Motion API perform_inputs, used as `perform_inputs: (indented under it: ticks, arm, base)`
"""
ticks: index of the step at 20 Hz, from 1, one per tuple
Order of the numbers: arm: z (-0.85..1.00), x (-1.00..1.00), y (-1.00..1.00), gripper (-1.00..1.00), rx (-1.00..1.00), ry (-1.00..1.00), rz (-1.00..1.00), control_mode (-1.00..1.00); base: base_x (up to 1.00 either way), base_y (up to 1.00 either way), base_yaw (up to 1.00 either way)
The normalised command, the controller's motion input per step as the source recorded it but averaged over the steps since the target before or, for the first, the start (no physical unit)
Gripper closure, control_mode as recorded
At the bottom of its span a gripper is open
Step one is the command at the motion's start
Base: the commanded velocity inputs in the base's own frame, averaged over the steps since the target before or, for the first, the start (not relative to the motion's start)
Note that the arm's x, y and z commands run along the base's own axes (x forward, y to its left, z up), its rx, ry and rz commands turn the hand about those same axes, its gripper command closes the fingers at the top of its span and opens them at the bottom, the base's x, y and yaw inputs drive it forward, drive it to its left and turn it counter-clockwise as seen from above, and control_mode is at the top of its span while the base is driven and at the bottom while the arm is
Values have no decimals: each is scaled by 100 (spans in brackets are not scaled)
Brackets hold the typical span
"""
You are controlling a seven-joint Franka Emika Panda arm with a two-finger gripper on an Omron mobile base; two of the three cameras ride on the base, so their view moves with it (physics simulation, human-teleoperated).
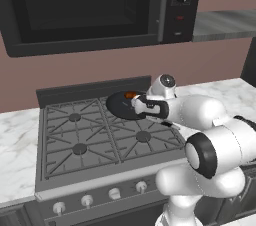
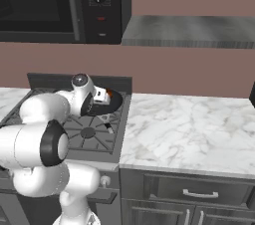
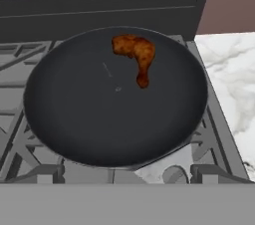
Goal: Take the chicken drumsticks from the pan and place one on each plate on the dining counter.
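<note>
Looking from the left base, we see the end effector [image 1: 136,104] over the pan [image 1: 120,105]; its jaw state we cannot tell. Right base: same pan [image 2: 110,100]. Hand view: one drumstick [image 3: 135,54] lies at the pan's far side, light, greasy; we judge the plump end best gripped.

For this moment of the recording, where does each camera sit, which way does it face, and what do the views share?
Left base view: behind the arm on its left, looking forward and down at the stove; the white arm rises at lower right.
Right base view: behind on the right, facing the stove and marble worktop; the arm rises at lower left.
Hand view: on the hand, looking down into the pan holding one drumstick.
All three share the pan.
</note>
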Motion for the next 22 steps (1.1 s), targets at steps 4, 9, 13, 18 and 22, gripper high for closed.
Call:
perform_inputs:
  ticks: [4,9,13,18,22]
  arm:
    - [0,45,0,-100,0,0,4,-100]
    - [-1,42,0,-100,-1,7,0,-100]
    - [-17,37,0,-100,-5,6,0,-100]
    - [-25,34,0,-100,-5,0,0,-100]
    - [-14,44,0,-100,-3,6,0,-100]
  base:
    - [0,0,0]
    - [0,0,0]
    - [0,0,0]
    - [0,0,0]
    - [0,0,0]
